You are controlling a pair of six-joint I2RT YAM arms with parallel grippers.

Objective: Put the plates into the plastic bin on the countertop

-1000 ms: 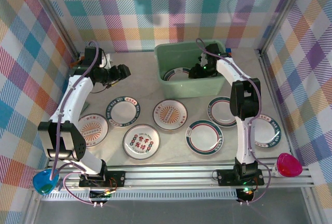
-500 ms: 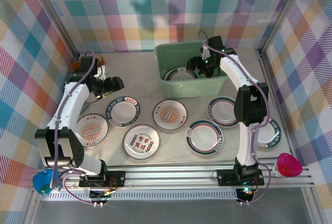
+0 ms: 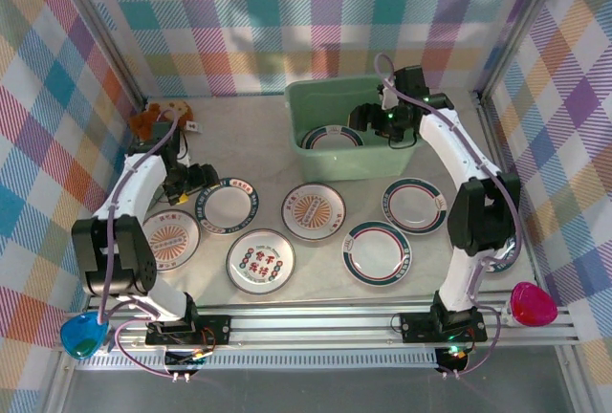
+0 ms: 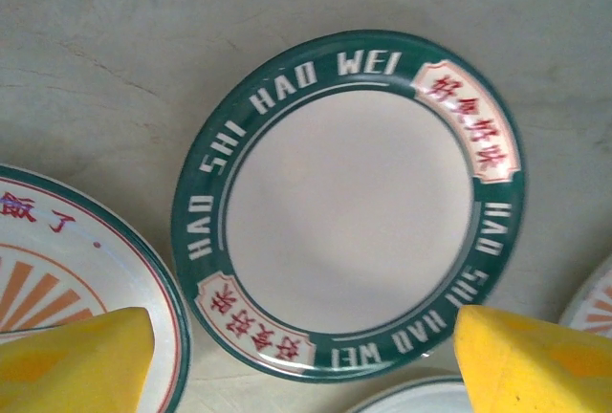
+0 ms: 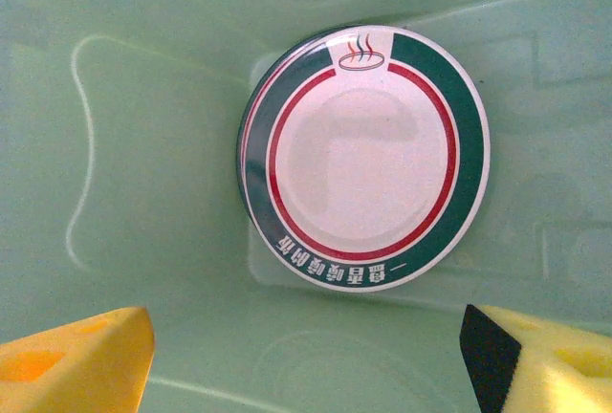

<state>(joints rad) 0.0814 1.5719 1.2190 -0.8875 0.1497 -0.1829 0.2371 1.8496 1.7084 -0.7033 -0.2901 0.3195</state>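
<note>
Seven plates visible on the countertop, two inside the plastic bin.

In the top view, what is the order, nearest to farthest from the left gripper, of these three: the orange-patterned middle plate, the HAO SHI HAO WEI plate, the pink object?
1. HAO SHI HAO WEI plate, just right of the left gripper.
2. Orange-patterned plate, farther right, at the centre.
3. Pink object, at the near right corner.
</note>
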